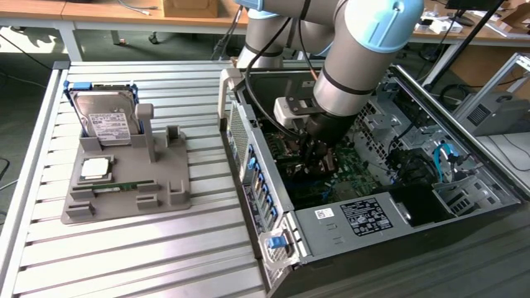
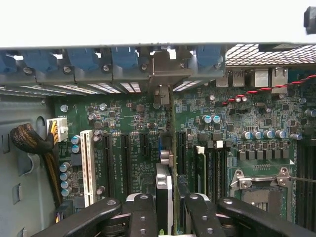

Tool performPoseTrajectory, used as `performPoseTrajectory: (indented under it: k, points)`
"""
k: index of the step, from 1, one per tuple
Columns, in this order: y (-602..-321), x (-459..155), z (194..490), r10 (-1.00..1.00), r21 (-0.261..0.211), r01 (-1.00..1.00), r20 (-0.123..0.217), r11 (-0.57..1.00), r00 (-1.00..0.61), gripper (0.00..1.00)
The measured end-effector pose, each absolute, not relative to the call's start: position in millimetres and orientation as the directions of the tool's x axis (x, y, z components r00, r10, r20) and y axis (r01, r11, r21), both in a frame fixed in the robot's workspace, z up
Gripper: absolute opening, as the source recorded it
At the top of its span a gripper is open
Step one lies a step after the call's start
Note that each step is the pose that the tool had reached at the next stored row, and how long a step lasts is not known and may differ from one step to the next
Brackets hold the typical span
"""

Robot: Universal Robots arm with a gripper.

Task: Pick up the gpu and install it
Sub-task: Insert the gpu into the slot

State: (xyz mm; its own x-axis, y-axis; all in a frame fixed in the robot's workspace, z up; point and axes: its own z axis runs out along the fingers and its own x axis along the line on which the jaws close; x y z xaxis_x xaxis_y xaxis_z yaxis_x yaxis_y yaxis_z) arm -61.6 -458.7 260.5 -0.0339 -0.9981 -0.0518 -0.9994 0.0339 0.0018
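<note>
Black-faced and thin, the gpu [image 2: 164,195] stood on edge between my pincer's [image 2: 165,210] dark fingers [image 2: 141,215], pinched, low inside the open grey computer case [image 1: 331,231] over the green motherboard [image 2: 128,148]. Installing was in hand; seating called for lining its edge with a slot.

hard drive [image 1: 109,119] stands upright in gray fixture [image 1: 124,192], well off from the tool | memory stick [image 1: 116,184] lies flat on that fixture, CPU chip [image 1: 95,167] beside it | open computer case [image 1: 331,230] surrounds the tool | green motherboard [image 2: 123,128] directly under it | white slot [image 2: 87,165] just beside
</note>
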Motion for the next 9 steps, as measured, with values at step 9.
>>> performPoseTrajectory:
  k: [9]
  points:
    - [-458.7,-61.3,260.4,-0.996,0.002,-0.998,-0.052,0.067,-0.067,0.27]
